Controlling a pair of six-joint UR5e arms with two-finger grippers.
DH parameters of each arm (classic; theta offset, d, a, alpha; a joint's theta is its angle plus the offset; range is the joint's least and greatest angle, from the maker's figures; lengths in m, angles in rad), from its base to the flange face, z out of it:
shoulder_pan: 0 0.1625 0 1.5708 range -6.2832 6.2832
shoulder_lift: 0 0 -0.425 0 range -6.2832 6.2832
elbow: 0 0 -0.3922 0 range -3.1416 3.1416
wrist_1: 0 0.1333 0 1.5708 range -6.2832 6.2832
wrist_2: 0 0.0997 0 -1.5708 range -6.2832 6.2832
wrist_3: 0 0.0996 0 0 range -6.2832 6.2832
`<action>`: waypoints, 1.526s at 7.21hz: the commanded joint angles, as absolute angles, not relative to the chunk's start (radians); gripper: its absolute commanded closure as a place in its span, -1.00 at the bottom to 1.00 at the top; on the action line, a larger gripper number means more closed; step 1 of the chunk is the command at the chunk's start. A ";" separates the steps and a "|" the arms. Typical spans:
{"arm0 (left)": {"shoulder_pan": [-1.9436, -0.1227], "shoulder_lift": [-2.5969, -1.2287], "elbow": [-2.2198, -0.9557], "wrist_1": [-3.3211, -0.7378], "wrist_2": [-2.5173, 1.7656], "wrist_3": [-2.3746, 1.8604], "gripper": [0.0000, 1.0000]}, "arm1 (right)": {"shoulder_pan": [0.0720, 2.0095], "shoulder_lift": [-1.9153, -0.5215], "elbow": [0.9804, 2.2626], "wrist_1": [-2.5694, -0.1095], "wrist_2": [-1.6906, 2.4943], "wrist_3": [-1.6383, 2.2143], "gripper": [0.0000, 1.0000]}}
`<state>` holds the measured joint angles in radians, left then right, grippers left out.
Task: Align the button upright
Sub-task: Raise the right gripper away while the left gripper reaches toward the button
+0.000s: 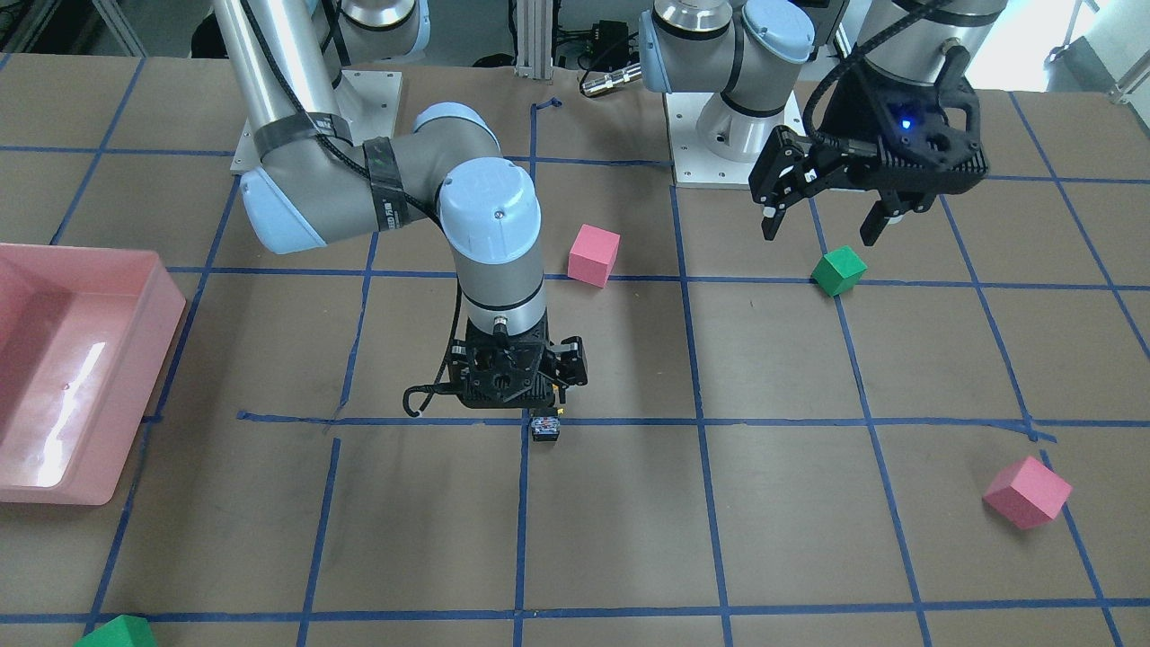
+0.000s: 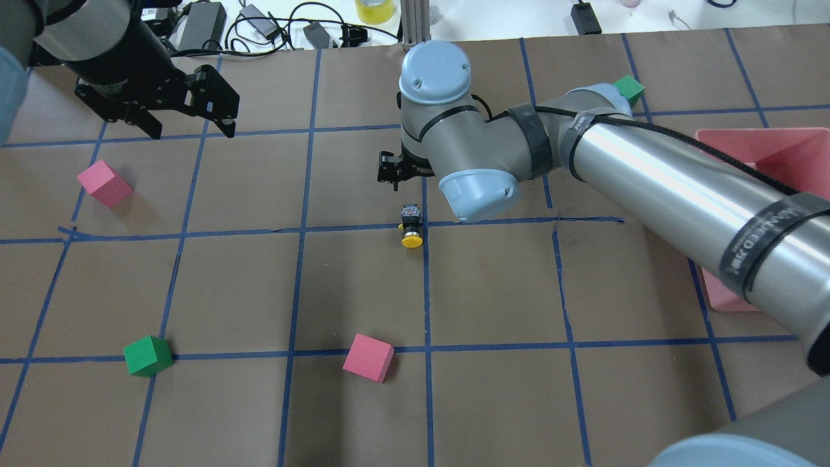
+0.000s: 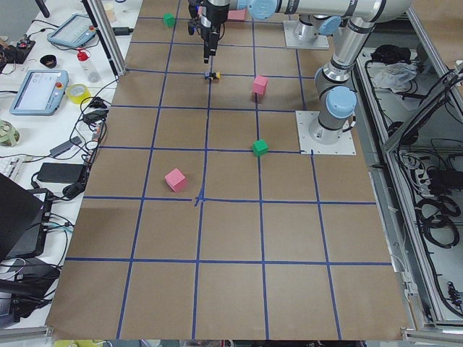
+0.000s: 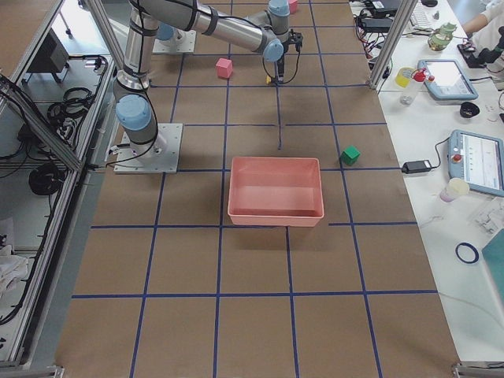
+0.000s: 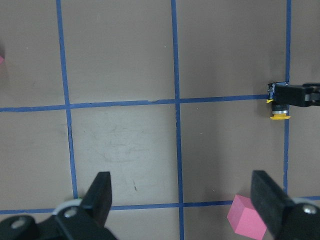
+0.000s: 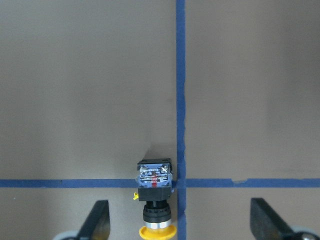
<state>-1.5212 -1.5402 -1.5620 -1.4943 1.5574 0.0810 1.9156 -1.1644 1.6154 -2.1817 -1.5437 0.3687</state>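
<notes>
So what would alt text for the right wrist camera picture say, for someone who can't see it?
A small yellow-capped button lies on its side on a brown table, at a crossing of blue tape lines. The open right gripper hovers above, one finger either side.

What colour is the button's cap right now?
Yellow. The cap of the button shows best in the overhead exterior view.

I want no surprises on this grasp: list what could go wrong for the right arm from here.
1. The button lies on its side, off-centre under the open right gripper; one finger may touch first and shove it.
2. Its round yellow cap could let it roll or pivot when squeezed.
</notes>
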 commanded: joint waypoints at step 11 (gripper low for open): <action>-1.868 -1.705 -2.167 -0.355 1.720 -0.198 -1.00 | 1.688 -1.560 1.574 -1.793 -1.603 0.071 -1.00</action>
